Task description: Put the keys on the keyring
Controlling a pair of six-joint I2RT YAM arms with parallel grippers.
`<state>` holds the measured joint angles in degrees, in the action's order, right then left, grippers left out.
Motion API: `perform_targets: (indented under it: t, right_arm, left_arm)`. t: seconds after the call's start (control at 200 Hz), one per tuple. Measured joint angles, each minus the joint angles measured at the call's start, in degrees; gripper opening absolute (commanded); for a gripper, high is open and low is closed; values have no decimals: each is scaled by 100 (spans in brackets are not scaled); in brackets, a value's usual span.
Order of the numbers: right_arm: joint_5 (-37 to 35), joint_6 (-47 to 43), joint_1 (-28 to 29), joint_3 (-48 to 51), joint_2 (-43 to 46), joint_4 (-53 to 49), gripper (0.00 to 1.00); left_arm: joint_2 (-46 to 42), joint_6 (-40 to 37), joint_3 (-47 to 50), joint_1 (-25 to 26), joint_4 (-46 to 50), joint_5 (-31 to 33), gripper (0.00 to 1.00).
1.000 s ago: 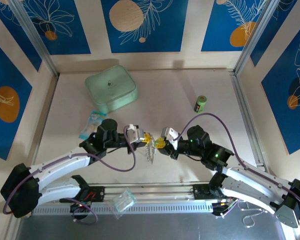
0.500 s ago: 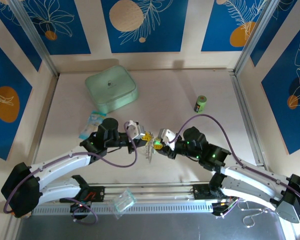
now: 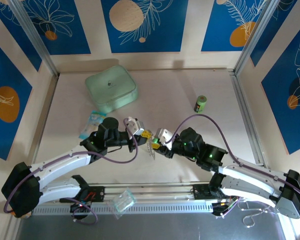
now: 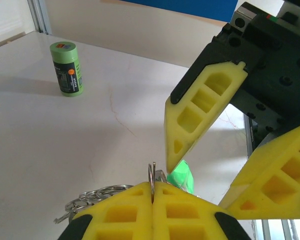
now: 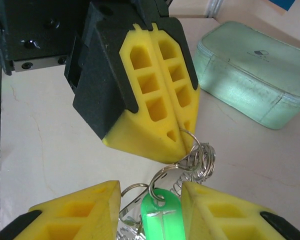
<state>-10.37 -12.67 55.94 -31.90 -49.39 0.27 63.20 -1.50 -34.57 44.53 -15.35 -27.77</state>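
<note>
Keyring (image 5: pixel 202 159) pinched in clenched left claw (image 5: pixel 179 145); right claw (image 5: pixel 151 190) released, seemingly straddling green key (image 5: pixel 162 220).

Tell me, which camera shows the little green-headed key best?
Right wrist view: the green-headed key sits close-up between the right end effector's open fingers. The left wrist view catches a green sliver of it; the top external view makes it barely a speck.

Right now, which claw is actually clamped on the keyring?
The left claw: its fingers are pressed shut on the keyring. The right claw stands open either side of the green-headed key.
</note>
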Motion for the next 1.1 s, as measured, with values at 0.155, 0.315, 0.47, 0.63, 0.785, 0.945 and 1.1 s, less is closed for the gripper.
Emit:
perform_targets:
  t: [0.155, 0.315, 0.47, 0.63, 0.785, 0.945, 1.1]
  right_arm:
    - [-153, 4, 11, -9, -39, 94, 35]
    - [-302, 4, 26, -24, -39, 170, 35]
    - [20, 170, -179, -13, 129, 184, 37]
    - [1213, 518, -1093, 87, 780, 234, 35]
    - [2361, 776, -1950, 284, 994, 562, 35]
    - [3602, 826, -2664, 260, 693, 584, 35]
    - [4212, 459, -2627, -116, 363, 227, 35]
  left_arm:
    - [44, 105, -9, 0, 7, -2, 0]
    - [68, 122, -11, 0, 44, -28, 0]
    - [68, 101, -11, 0, 44, -127, 0]
    - [68, -59, -9, 0, -114, -354, 0]
    - [63, -350, 122, 0, -621, -603, 0]
    - [63, -723, 393, 0, -1032, -719, 0]
    - [63, -1012, 422, 0, -1231, -841, 0]
